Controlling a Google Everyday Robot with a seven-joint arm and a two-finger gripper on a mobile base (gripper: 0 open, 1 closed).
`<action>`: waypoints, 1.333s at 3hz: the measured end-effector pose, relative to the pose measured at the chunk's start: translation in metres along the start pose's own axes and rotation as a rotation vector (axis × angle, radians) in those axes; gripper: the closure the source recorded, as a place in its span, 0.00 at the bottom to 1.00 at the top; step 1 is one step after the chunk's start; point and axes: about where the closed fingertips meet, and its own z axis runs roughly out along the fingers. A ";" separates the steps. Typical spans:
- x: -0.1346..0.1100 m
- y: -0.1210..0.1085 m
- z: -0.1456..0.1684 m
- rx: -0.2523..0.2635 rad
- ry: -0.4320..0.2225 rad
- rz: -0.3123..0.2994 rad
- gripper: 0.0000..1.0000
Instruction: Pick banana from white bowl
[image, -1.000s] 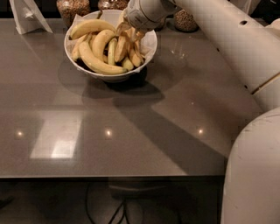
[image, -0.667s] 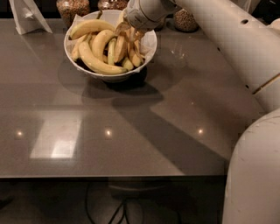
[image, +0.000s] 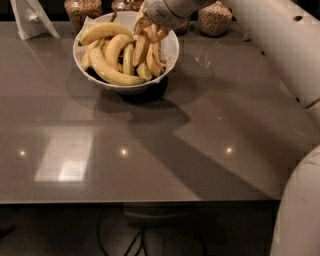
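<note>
From two o'clock our arm (image: 272, 35) angles down, gripper (image: 150, 30) at the banana (image: 141, 49) in the white bowl (image: 170, 50); its grasp we cannot tell.

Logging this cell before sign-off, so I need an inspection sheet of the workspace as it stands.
Surface: grey glossy table, light reflections.
Job's things: banana among other bananas in white bowl.
Clutter: glass jars behind the bowl; white folded item at far left corner.
Gripper: gripper inside the bowl's right side, by the banana.
Cables: dark cables under the table.
Surroundings: dark; nothing seen.
</note>
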 end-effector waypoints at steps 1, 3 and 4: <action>0.004 -0.006 -0.019 0.026 0.026 0.014 1.00; 0.003 0.002 -0.078 0.121 0.104 0.127 1.00; -0.008 0.008 -0.115 0.176 0.129 0.194 1.00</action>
